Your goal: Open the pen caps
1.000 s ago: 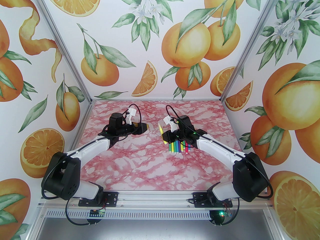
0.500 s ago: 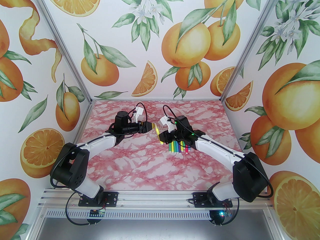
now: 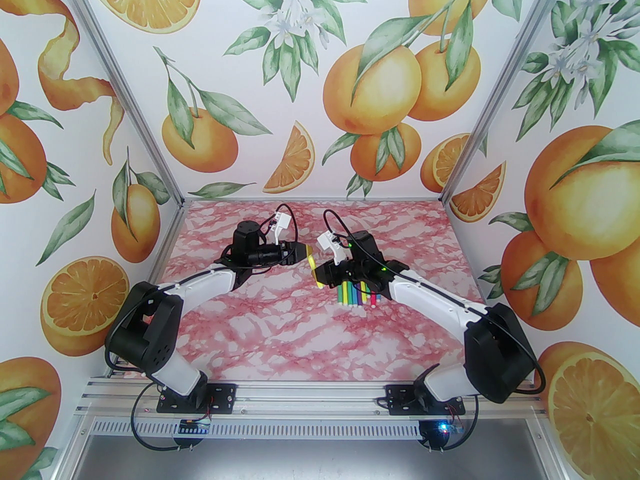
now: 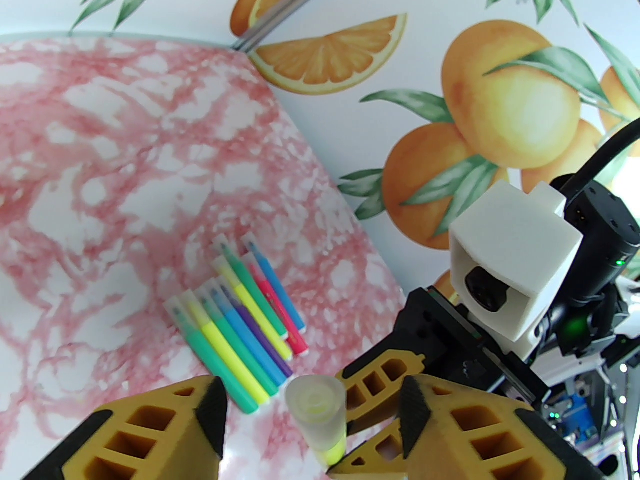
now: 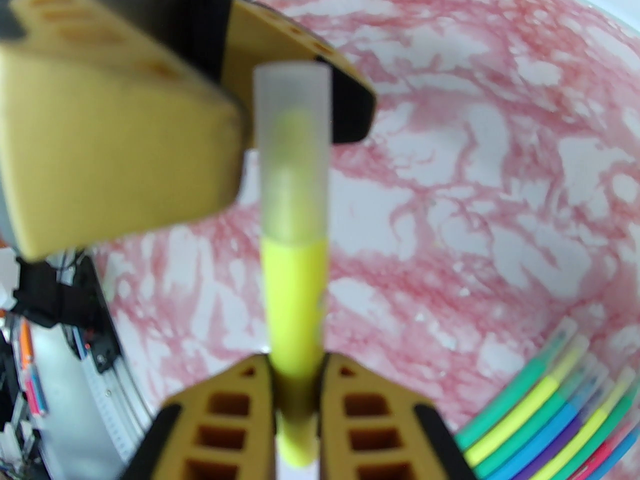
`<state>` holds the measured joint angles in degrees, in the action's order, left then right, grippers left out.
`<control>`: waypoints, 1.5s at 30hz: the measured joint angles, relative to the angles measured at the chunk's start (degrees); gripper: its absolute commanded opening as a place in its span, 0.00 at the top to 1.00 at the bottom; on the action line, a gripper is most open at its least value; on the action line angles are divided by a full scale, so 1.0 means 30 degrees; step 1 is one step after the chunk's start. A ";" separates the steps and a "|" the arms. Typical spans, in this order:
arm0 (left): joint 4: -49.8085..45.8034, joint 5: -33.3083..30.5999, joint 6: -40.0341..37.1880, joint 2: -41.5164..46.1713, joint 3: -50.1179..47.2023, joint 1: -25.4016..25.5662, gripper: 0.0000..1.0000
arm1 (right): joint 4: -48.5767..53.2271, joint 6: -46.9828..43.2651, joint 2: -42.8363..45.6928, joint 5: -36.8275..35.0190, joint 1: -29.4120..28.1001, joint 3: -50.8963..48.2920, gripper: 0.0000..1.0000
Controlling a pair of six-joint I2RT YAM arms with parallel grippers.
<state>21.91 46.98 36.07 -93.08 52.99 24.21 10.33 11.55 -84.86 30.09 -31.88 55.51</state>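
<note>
My right gripper (image 5: pixel 295 393) is shut on the barrel of a yellow marker (image 5: pixel 295 288) and holds it off the table. The marker's frosted, see-through cap (image 5: pixel 291 153) points toward my left gripper (image 4: pixel 310 418). That gripper is open, with one yellow finger on each side of the cap (image 4: pixel 315 408) and a gap to both. In the top view the left gripper (image 3: pixel 304 255) and right gripper (image 3: pixel 321 274) meet at the yellow marker (image 3: pixel 313 267) above mid-table.
Several capped markers (image 3: pixel 357 295) in green, yellow, blue, purple and pink lie side by side on the pink marbled table (image 3: pixel 280 328), just under my right wrist. The same pile of markers (image 4: pixel 240 318) lies beyond my left fingers. Orange-print walls enclose the table.
My left arm has swung right and brought its open fingers around the yellow marker's cap. My right gripper has shifted slightly left with the marker.
</note>
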 measured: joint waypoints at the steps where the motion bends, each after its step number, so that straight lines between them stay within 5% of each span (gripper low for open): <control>1: 0.0036 0.0022 -0.0007 -0.0007 0.0029 0.0015 0.46 | -0.0022 0.0007 0.0000 0.0000 0.0000 0.0000 0.85; 14: 0.0073 0.0357 0.0058 -0.0474 0.0153 0.0117 0.62 | -0.0044 0.0051 0.0000 0.0066 -0.0117 0.0000 0.85; 26: 0.0124 0.0641 0.0452 -0.0699 0.0452 0.0153 1.00 | -0.0073 0.0000 -0.0255 0.0036 -0.0117 0.0000 0.81; 34: 0.0357 0.0714 0.0656 -0.0787 0.0474 0.0160 1.00 | -0.0211 0.0000 -0.0342 -0.0022 -0.0117 0.0000 0.59; 39: 0.0590 0.0852 0.0954 -0.0860 0.0495 0.0160 1.00 | -0.0437 0.0051 -0.0743 -0.0022 -0.0117 0.0000 0.59; 45: 0.0780 0.0940 0.0998 -0.0860 0.0590 0.0160 1.00 | -0.0546 0.0138 -0.0976 -0.0015 -0.0117 0.0000 0.71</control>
<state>24.25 49.80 39.07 -95.66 54.76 24.69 8.69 11.97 -87.79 30.04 -32.23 55.51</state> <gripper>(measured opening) 0.157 0.363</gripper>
